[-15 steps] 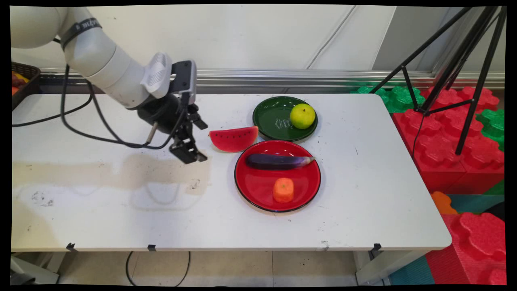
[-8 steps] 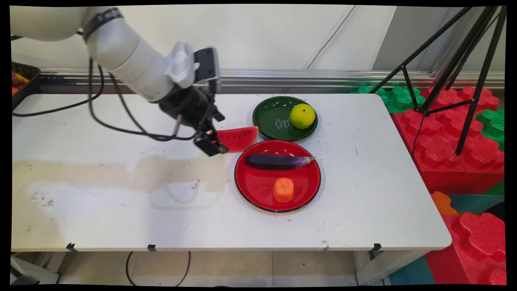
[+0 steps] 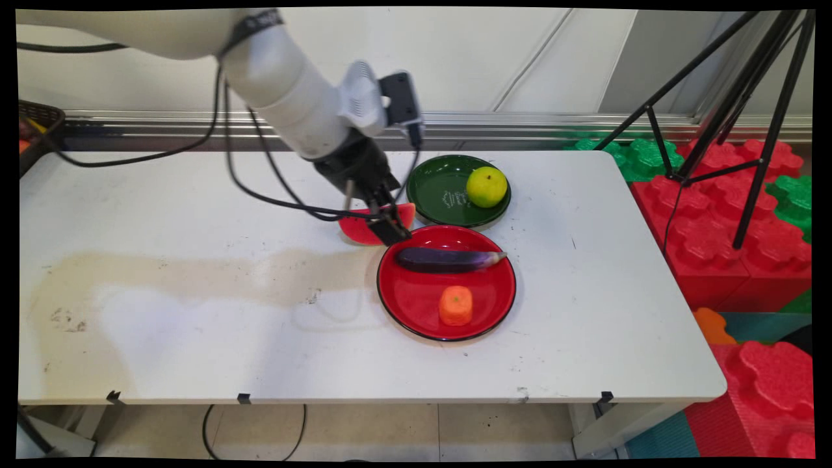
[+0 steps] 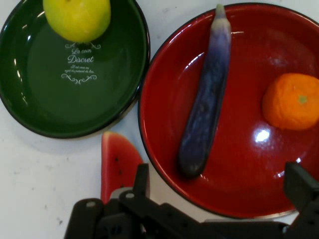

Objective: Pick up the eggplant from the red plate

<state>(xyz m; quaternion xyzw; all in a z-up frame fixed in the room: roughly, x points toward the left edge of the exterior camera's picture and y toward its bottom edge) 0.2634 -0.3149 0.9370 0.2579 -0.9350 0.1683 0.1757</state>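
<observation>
**Gripper spread wide above the watermelon slice and the red plate's rim**

At the table's far left edge sits a dark basket (image 3: 39, 130), partly cut off, with something red and yellow inside it. The white table (image 3: 195, 325) carries the arm's wide tan shadow across its left and middle part, with small dark specks around it.

The arm reaches in from the upper left, with black cables looping below it. Its gripper (image 3: 387, 229) hangs over the meeting point of the watermelon slice (image 3: 356, 230) and the left far rim of the red plate (image 3: 416, 305). In the hand view the gripper (image 4: 219, 186) has its fingers (image 4: 141, 180) spread wide apart, one above the slice's tip and the other over the red plate's inner surface, with nothing held between them. Whether it touches anything cannot be told.

The watermelon slice lies on the table just left of the red plate and near the green plate, its rind side partly covered by the arm in the main view.

On the red plate an eggplant (image 3: 448, 260) lies across the far half, stem end pointing right. An orange (image 3: 455, 305) sits on the near half, apart from the eggplant.

The green plate (image 3: 435, 195) stands just beyond the red plate, their rims close together. A yellow-green lemon (image 3: 487, 186) rests at its right side.

Right of the table stand a black tripod (image 3: 734, 117) and red and green foam blocks (image 3: 728, 247).
</observation>
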